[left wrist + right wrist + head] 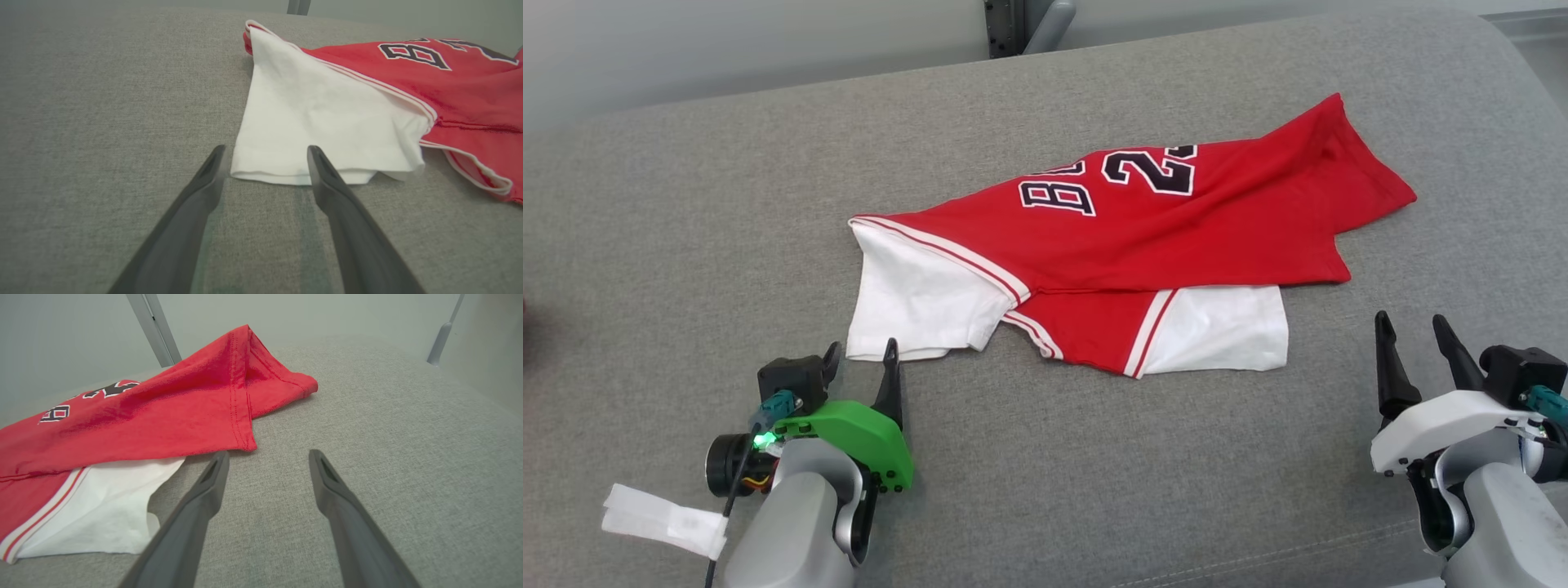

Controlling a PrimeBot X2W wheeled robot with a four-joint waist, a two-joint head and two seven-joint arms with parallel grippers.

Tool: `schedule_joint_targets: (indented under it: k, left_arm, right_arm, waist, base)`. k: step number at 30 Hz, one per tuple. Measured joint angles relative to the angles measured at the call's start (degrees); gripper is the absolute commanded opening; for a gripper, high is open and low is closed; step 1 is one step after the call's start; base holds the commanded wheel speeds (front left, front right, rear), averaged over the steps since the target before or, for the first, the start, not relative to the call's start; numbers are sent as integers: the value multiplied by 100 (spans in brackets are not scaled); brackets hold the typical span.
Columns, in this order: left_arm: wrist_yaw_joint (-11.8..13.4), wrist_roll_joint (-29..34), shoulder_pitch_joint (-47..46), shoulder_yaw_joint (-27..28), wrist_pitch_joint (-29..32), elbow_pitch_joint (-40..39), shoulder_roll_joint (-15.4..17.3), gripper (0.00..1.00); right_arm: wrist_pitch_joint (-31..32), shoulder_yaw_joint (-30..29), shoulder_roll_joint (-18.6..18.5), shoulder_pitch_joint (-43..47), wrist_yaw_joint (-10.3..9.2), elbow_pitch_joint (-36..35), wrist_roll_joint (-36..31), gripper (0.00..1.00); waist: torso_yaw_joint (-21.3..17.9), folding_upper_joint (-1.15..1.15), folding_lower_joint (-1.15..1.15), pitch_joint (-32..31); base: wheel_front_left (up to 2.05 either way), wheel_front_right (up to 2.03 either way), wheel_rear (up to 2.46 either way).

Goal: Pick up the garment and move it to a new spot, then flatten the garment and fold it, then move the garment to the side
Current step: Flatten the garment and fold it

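I see both released and empty. The garment (pixel 1143 237) lies folded on the grey cushion (pixel 686 204), its white sleeve just ahead of my left end effector (pixel 862 349) and its red hem ahead-left of my right end effector (pixel 1410 320).

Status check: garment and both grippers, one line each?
garment: lying on the grey cushion, folded over itself, rumpled, not held
white sleeve: flat, hem toward the left gripper
left gripper: open, empty, fingertips at the sleeve hem, contact unclear
right gripper: open, empty, apart from the garment
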Motion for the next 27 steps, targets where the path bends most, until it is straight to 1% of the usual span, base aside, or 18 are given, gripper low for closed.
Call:
schedule_joint_targets:
  k: [4,9,14,17,21,23,24,25,26,27]
  left_arm:
    - [71,-78,-302,-21,160,600,5,100]
    - [135,-98,-544,-22,311,1077,19,100]
    - [294,-260,-658,145,319,1276,45,100]
    - [326,-382,-664,208,342,1340,66,100]
    - [285,-431,-667,211,511,1412,82,100]
    - [198,-441,-681,181,598,1447,93,98]
    - [153,-465,-697,170,649,1469,99,79]
    - [121,-474,-712,152,688,1486,103,54]
    - [81,-472,-734,119,722,1505,104,40]
    - [41,-472,-757,94,750,1525,104,21]
  right_arm:
    - [0,29,29,82,0,-38,22,100]
    - [0,13,25,148,0,-66,22,100]
    - [0,5,7,175,0,-56,-3,100]
    - [0,7,-7,177,0,-51,-46,100]
    - [0,-7,-5,203,0,-47,-93,100]
    - [0,-3,-3,207,0,-47,-102,100]
    - [0,-1,-2,209,0,-47,-103,100]
    - [0,3,0,210,0,-47,-109,100]
    - [0,12,1,210,0,-47,-126,100]
    - [0,21,3,210,0,-47,-135,100]
  waist:
    - [-169,0,0,-9]
    - [-270,0,0,-18]
    - [-268,0,0,-61]
    - [-255,0,0,-89]
    - [-229,0,0,-129]
    - [-218,0,0,-144]
    - [-215,0,0,-146]
    - [-214,0,0,-146]
    - [-214,0,0,-146]
    - [-216,0,0,-146]
  base:
    - [0,0,0]
    - [0,0,0]
    - [0,0,0]
    - [0,0,0]
    - [0,0,0]
    - [0,0,0]
    - [0,0,0]
    - [0,0,0]
    - [0,0,0]
    - [0,0,0]
